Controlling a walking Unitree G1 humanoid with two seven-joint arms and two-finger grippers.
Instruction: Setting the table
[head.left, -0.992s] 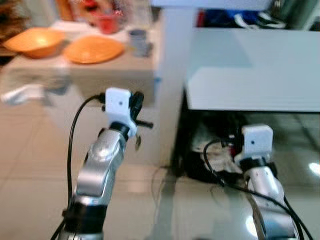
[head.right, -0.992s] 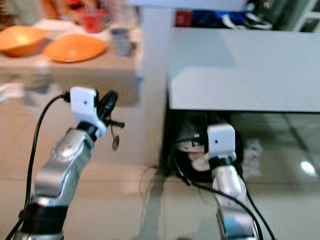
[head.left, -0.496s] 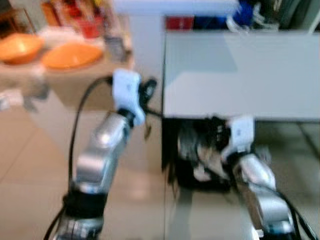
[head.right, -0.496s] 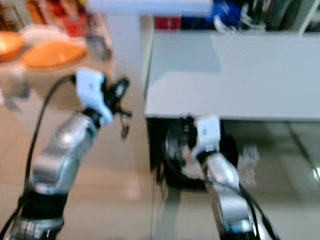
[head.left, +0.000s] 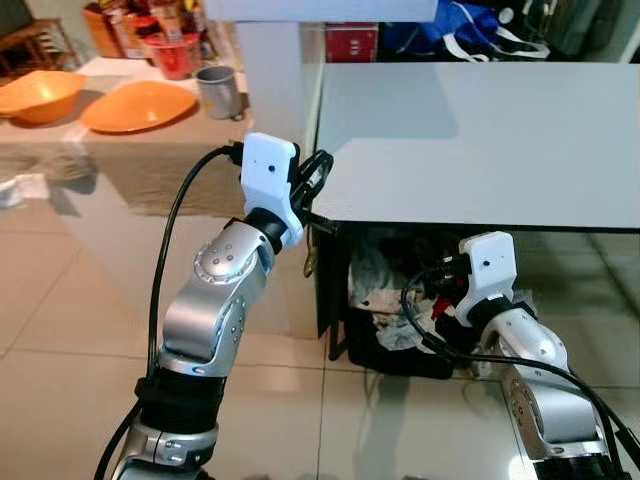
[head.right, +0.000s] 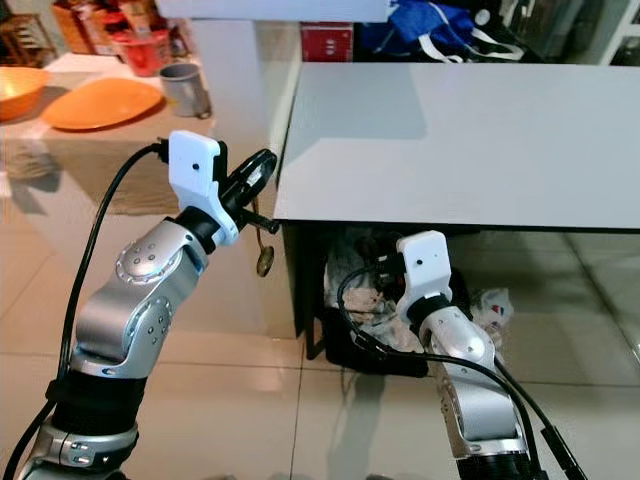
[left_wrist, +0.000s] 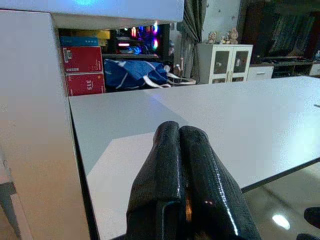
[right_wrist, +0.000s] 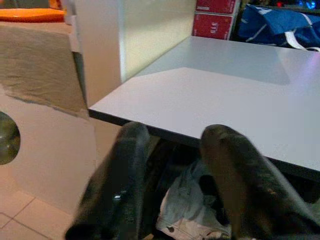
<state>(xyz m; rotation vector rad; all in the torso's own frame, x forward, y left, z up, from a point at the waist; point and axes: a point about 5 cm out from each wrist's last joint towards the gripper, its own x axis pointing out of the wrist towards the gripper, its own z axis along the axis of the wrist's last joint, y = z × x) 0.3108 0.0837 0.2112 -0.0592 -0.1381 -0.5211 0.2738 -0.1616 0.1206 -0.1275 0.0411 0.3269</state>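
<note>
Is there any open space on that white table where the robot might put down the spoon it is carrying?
Yes. The white table is bare from its near edge back to the blue bag and red boxes. The left gripper, shut on the spoon, hangs by its near left corner. The side table is crowded: orange bowls, metal cup.

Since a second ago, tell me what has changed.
The view has swung right, so the white table now sits ahead. The left gripper has risen near the table's corner, still shut on the spoon. The right gripper stays open and low.
</note>
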